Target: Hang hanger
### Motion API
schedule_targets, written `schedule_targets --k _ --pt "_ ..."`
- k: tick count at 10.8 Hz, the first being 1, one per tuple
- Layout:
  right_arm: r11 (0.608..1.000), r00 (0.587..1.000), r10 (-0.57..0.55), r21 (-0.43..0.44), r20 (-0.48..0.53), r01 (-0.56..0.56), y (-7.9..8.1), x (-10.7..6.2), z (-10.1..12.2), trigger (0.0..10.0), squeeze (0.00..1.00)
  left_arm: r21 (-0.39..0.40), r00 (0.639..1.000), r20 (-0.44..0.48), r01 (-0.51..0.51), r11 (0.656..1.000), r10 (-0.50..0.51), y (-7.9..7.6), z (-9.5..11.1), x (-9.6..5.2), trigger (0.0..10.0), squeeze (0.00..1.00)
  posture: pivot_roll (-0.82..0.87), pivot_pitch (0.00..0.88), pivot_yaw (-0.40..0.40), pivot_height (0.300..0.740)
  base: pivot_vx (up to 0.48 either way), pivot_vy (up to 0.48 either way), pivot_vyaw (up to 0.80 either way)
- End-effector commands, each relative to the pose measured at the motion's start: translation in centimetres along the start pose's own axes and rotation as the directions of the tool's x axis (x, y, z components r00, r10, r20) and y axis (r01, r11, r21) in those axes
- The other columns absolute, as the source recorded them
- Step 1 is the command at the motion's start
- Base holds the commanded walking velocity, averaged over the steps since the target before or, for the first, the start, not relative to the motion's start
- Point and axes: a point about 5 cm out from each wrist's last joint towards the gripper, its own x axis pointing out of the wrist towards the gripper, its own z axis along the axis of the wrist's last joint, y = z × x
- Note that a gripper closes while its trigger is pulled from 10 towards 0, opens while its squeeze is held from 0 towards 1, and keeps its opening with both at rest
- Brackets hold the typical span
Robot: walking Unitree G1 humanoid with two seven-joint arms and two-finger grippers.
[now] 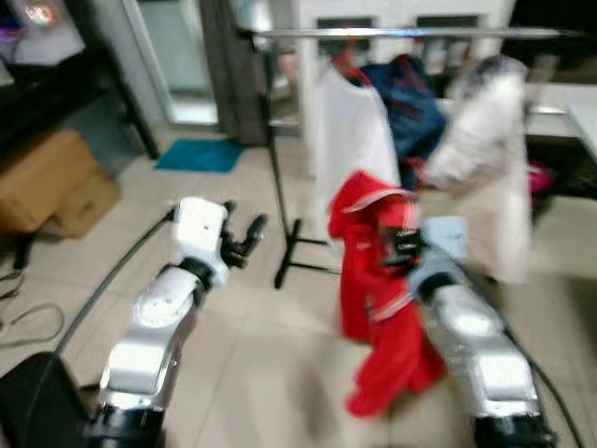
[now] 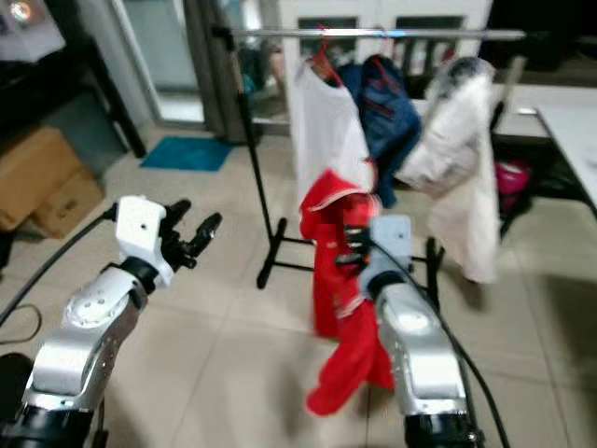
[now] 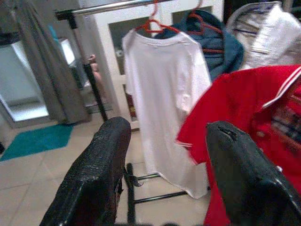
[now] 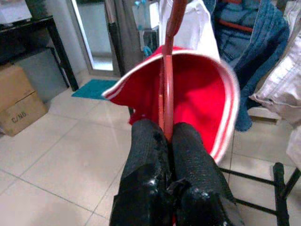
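1. Right gripper (image 4: 167, 141): fingers pinched on stem of red plastic hanger (image 4: 167, 84) carrying red white-trimmed shirt (image 1: 373, 289), held below the silver clothes rail (image 1: 410, 33), approx. 6 o'clock of it.
2. Left gripper (image 3: 164, 165): fingers spread, holding nothing, at 9 o'clock of shirt.
3. Risk: thin stem may pivot in pinch; hook could miss rail or snag white T-shirt (image 3: 164, 89).
4. Right wrist view shows grip on stem; eye views are blurred and hide it behind fabric.

The right gripper (image 4: 165, 136) is raised ahead of its silver forearm, its two black fingers (image 4: 146, 146) pressed together on a thin red hanger stem (image 4: 166, 84). The left gripper (image 2: 191, 235) is held forward at similar height, fingers (image 3: 101, 165) spread apart, empty.
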Motion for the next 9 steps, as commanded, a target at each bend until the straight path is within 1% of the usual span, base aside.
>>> schedule_targets --k 1,3,9 --pt "0.999 0.997 0.044 0.018 0.061 -0.045 1.27 0.33 1.32 10.0 0.0 0.017 1.0 0.01 -0.021 1.0 0.021 0.78 0.37 -0.17 10.0 0.0 -0.04 0.0 0.078 0.74 0.386 0.0 0.0" --pt "0.999 0.997 0.047 0.016 0.068 -0.048 1.29 0.4 1.53 10.0 0.0 0.019 1.0 0.011 -0.023 1.0 0.023 0.85 0.42 -0.08 10.0 0.0 -0.04 0.0 0.08 0.74 0.388 0.0 0.0" --pt "0.996 0.994 0.078 -0.039 0.079 -0.075 1.6 0.53 1.74 10.0 0.0 0.021 1.0 0.013 -0.025 0.999 0.025 0.8 0.42 -0.11 10.0 0.0 -0.03 0.0 0.072 0.74 0.387 0.0 0.0"
